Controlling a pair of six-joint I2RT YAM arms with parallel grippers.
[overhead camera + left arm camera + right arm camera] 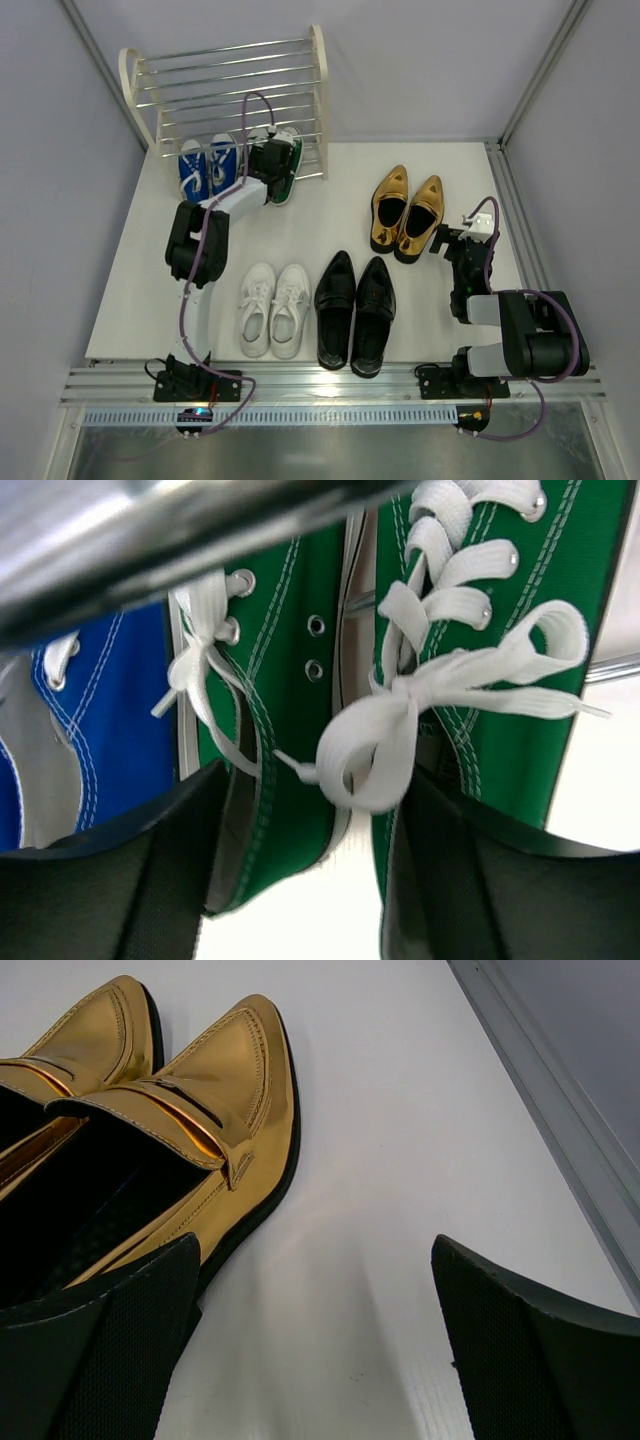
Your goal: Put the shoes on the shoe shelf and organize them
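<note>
Left gripper (270,160) straddles the green sneakers (290,680) at the tabletop's (330,200) far-left corner, jaws apart around their adjoining sides. Whether they actually press the canvas I cannot tell. The pair sits on the shoe shelf's (318,80) lowest rods, just beside the blue sneakers (205,165). To finish well, I would square the heels level with the blue pair. Only the wrist view shows the bow lying between the fingers, and it may snag. Right gripper (315,1245) stands apart and empty beside the gold shoes (230,1070) near the right edge.
</note>
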